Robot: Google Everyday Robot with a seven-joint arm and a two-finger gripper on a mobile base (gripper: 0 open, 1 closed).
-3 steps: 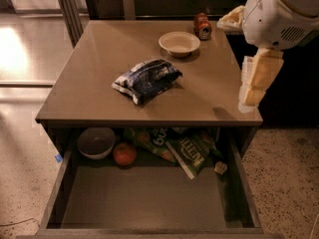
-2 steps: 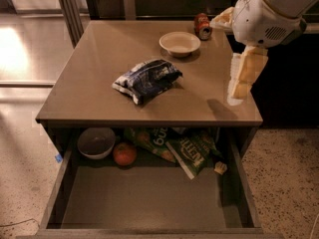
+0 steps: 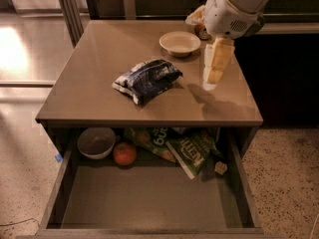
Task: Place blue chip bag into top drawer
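Observation:
The blue chip bag (image 3: pixel 147 79), crumpled navy foil with white patches, lies on the middle of the tabletop (image 3: pixel 99 83). The top drawer (image 3: pixel 149 198) is pulled open below the table's front edge, its front floor bare. My gripper (image 3: pixel 213 78) hangs down from the white arm above the table's right side, to the right of the bag and apart from it, holding nothing.
A cream bowl (image 3: pixel 180 43) stands at the back of the table, with a small red item (image 3: pixel 201 31) behind it. In the drawer's back lie a dark bowl (image 3: pixel 96 142), a red apple (image 3: pixel 124 154) and green chip bags (image 3: pixel 172 146).
My arm and gripper have moved left across the table, from its right edge toward the blue chip bag. The bag and the drawer have not moved.

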